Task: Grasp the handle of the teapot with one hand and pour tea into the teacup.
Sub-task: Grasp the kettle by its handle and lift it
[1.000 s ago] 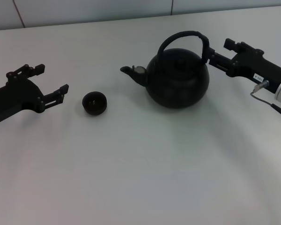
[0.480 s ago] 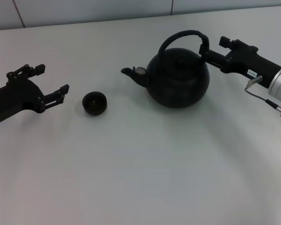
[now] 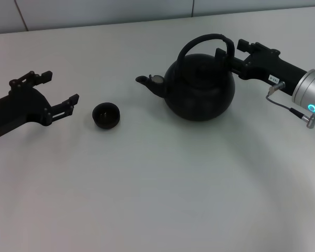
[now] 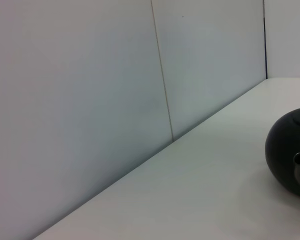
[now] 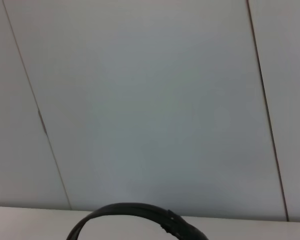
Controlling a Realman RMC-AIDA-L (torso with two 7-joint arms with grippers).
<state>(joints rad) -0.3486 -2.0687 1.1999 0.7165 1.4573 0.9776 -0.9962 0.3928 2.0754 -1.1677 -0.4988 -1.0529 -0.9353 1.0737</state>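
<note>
Surface: a plain white table (image 3: 147, 199) running back to a pale panelled wall (image 3: 105, 10) along its far edge.
Teapot: the teapot (image 3: 199, 89) stands upright toward the far right part of the table, well in from the right edge; its spout (image 3: 147, 81) points toward the left edge, and so toward the cup — a sensible lie for pouring.
Handle: the handle (image 3: 205, 42) arches over the lid, its near-right leg meeting the gripper.
Right gripper: the right gripper (image 3: 224, 59) reaches in from the right edge at handle height; its fingers sit at the handle's right leg, but whether they are closed on it I cannot tell.
Teacup: the teacup (image 3: 106, 115) rests left of the spout, apart from it, mouth up.
Left gripper: the left gripper (image 3: 58, 94) hovers by the left edge, jaws spread wide and empty; likely idle.
Stage: judging by this, grasping the handle; lift and pour not yet done.
</note>
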